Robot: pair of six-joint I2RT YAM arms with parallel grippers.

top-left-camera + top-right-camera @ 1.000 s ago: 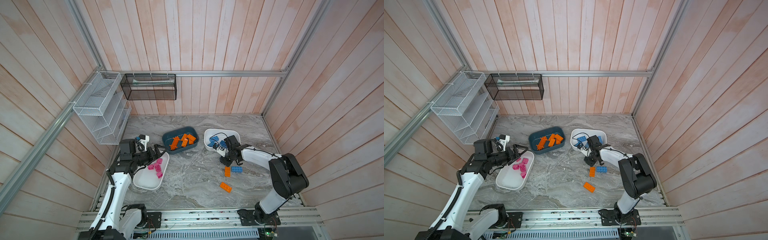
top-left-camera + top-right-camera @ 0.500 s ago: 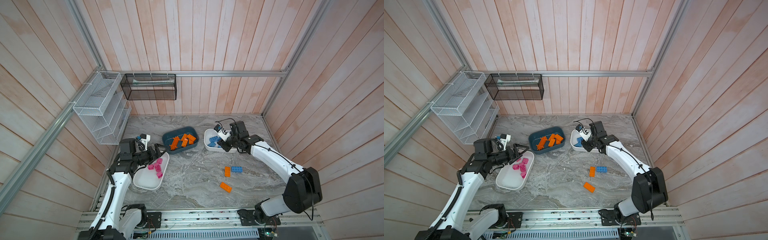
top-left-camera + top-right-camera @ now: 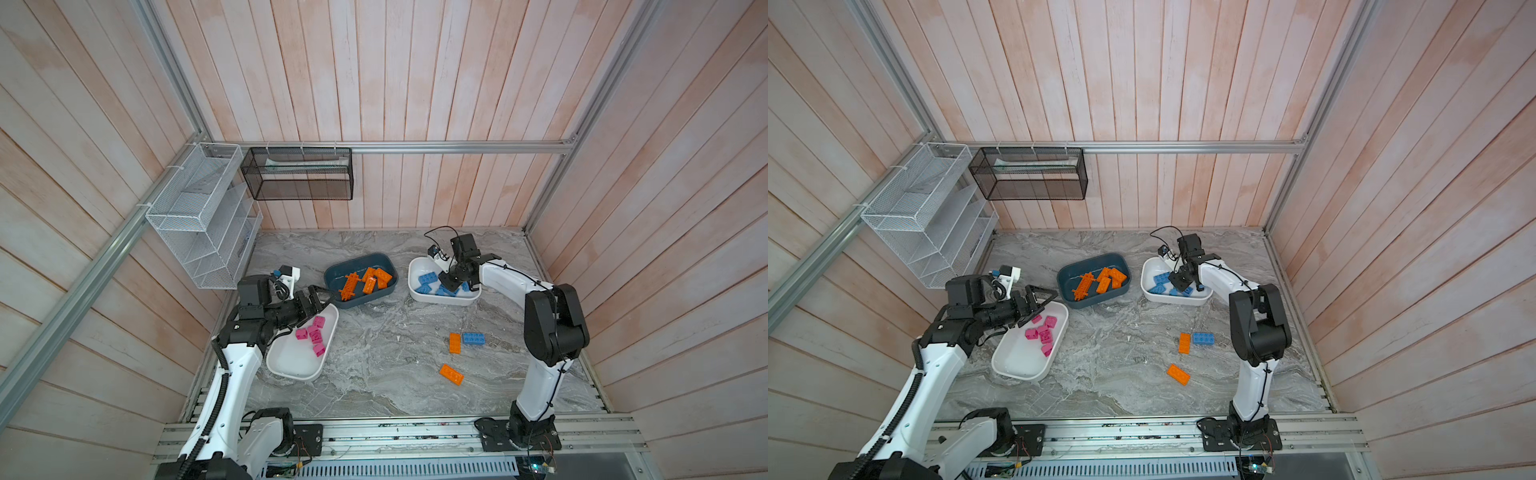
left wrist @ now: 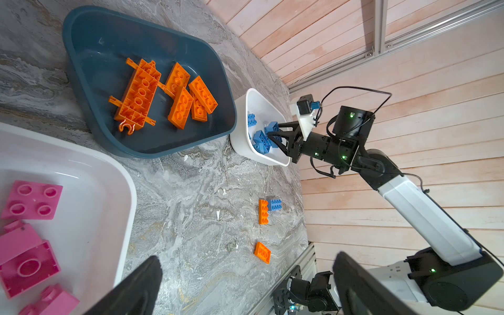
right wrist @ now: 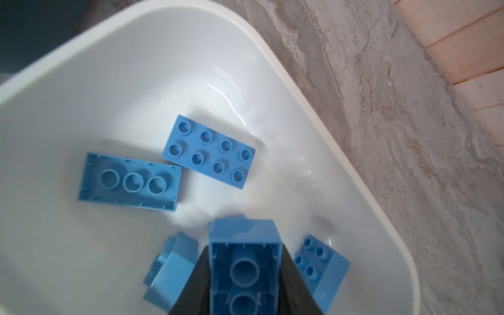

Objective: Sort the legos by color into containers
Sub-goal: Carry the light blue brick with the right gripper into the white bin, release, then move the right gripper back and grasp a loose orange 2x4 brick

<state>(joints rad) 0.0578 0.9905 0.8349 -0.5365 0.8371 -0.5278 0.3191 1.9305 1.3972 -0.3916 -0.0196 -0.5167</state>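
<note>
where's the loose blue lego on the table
The loose blue lego lies on the marble table, right side in both top views, just beside an orange lego.

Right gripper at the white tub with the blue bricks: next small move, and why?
Most likely open the jaws and let go. The right gripper is shut on a blue brick, hollow underside towards the wrist camera, above the floor of the white tub where the other blue bricks lie. Colour and container match, so carrying it further seems pointless.
</note>
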